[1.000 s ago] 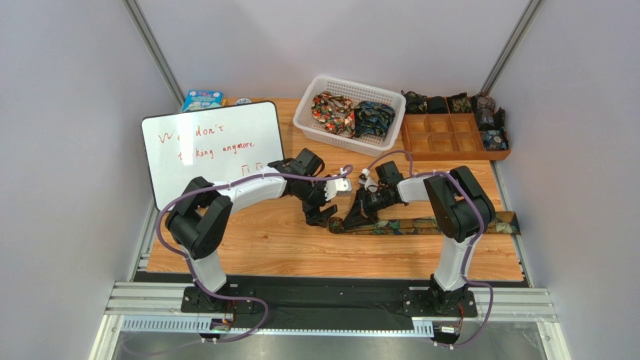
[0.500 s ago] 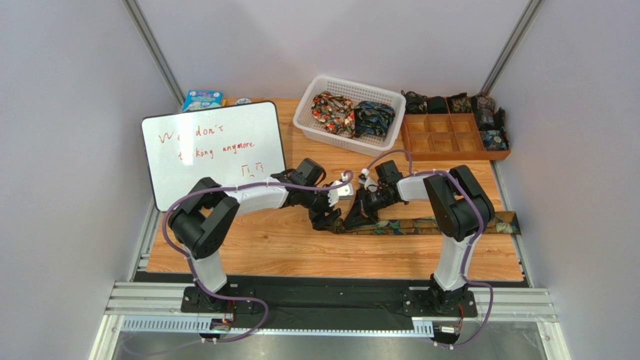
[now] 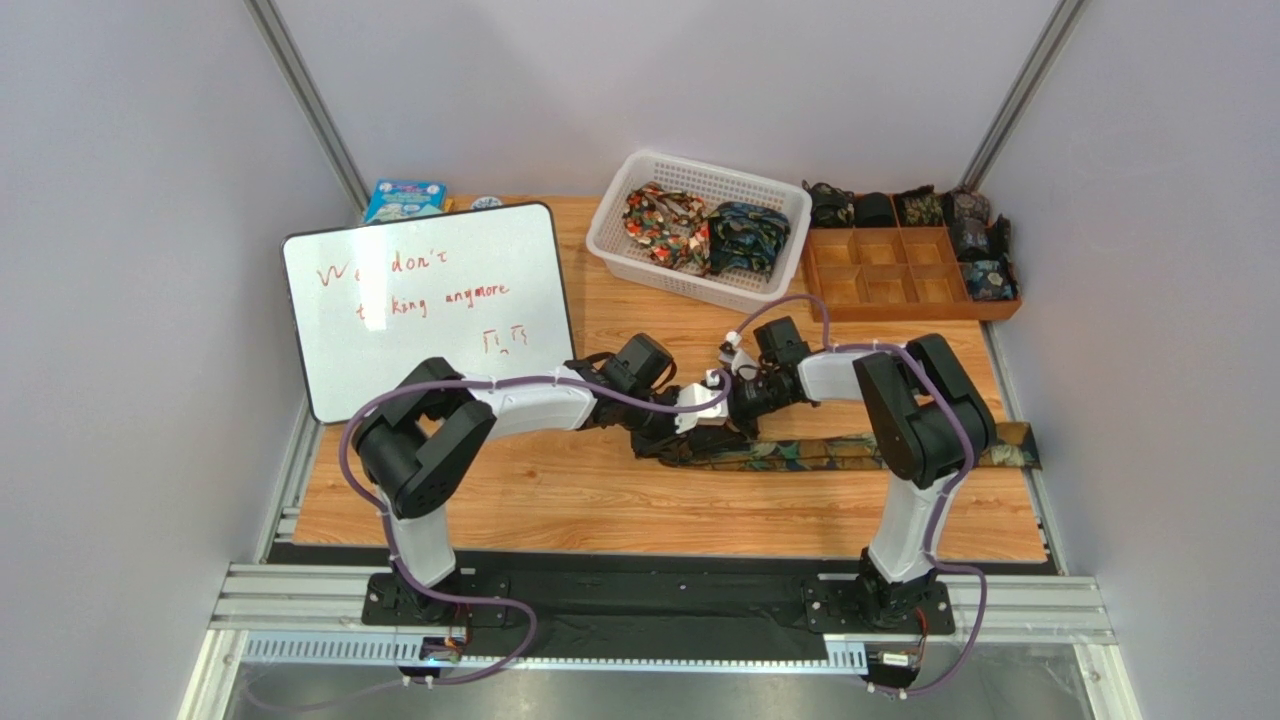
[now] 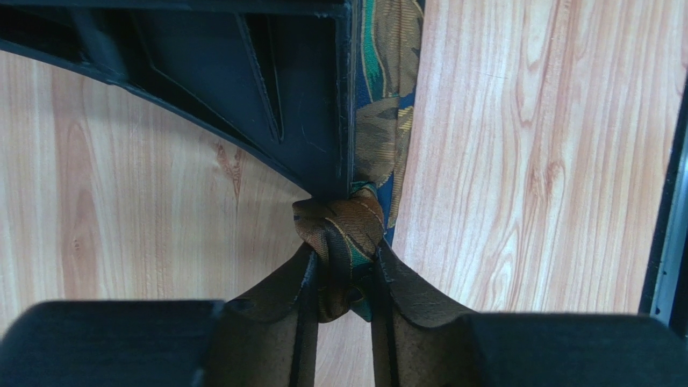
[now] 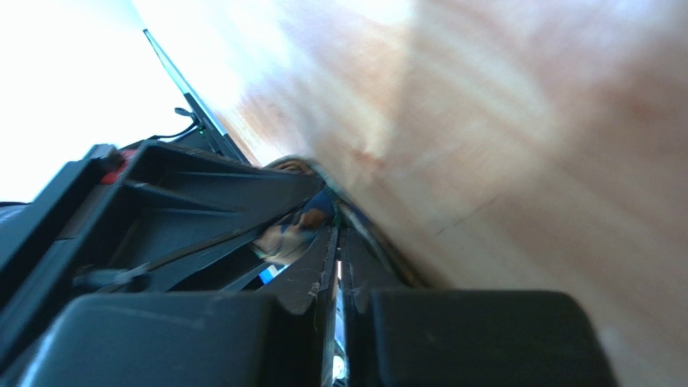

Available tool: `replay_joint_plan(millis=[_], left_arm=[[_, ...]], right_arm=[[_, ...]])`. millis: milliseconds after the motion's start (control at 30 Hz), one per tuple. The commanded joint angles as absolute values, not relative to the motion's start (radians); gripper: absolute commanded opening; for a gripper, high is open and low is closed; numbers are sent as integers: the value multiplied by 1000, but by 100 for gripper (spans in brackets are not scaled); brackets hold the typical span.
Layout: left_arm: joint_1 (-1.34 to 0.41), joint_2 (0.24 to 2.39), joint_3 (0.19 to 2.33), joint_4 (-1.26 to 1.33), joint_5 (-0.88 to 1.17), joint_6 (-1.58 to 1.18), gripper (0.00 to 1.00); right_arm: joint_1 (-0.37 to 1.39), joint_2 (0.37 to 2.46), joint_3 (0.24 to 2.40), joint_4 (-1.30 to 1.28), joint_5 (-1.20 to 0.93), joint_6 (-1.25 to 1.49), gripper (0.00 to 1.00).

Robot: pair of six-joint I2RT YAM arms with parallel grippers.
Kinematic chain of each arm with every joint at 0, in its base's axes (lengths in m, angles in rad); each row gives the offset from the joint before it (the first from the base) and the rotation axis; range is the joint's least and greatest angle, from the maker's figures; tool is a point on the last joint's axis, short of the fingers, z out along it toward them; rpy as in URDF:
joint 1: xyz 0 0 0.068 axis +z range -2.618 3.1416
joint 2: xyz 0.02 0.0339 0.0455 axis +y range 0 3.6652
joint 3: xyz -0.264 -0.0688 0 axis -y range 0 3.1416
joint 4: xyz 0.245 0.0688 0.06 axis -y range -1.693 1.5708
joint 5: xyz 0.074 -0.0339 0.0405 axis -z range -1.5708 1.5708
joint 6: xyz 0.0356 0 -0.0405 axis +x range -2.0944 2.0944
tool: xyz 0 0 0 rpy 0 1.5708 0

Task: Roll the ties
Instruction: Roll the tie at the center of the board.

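Note:
A dark paisley tie [image 3: 857, 449] lies flat along the table, running right from both grippers. Its left end is wound into a small tight roll [image 4: 339, 230]. My left gripper [image 4: 343, 262] is shut on that roll, one pad on each side; in the top view it [image 3: 679, 428] sits at the tie's left end. My right gripper [image 3: 718, 420] comes in from the right, low over the tie. Its jaws [image 5: 335, 242] stand almost together with a thin slit of light, and their tips meet the rolled fabric [image 5: 300, 226]. The flat strip [image 4: 388, 105] runs alongside its black finger [image 4: 299, 105].
A whiteboard [image 3: 428, 300] leans at the back left, a blue box [image 3: 403, 198] behind it. A white slotted basket [image 3: 699, 162] holds two bunched ties [image 3: 669, 225]. A wooden compartment tray [image 3: 902, 270] at the back right has small rolls [image 3: 984, 278] along its edges.
My left arm has moved right and down to the tie's rolled end, and its jaws have closed on it. The right gripper has stayed at the roll.

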State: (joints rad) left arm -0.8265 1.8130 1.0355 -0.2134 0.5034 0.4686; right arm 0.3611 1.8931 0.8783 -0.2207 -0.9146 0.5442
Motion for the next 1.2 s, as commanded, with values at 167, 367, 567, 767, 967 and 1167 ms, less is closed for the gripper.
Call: replay_joint_plan(millis=[167,367,567,767,967,1167], left_arm=[[-845,1838,1080,-302,376,509,21],[-845,1845,1086,-305,379,517,21],[-845,1844,1095,-310,383,528,21],[-845,1841,1094,-314,385,532,22],[-839,1821,1078,-313,390,519,35],[-802,1801,1084,-314,408,486,56]], right_arm=[[344,1687,914,-305,-933,494,37],[367,1730,890,-273,-920,526,38],[403,1799,880,-166,-893,584,38],[413,1833,894,-126,-880,598,17],[385,1833,891,-239,-884,537,0],[331,1856,913,-383,-871,443,0]])
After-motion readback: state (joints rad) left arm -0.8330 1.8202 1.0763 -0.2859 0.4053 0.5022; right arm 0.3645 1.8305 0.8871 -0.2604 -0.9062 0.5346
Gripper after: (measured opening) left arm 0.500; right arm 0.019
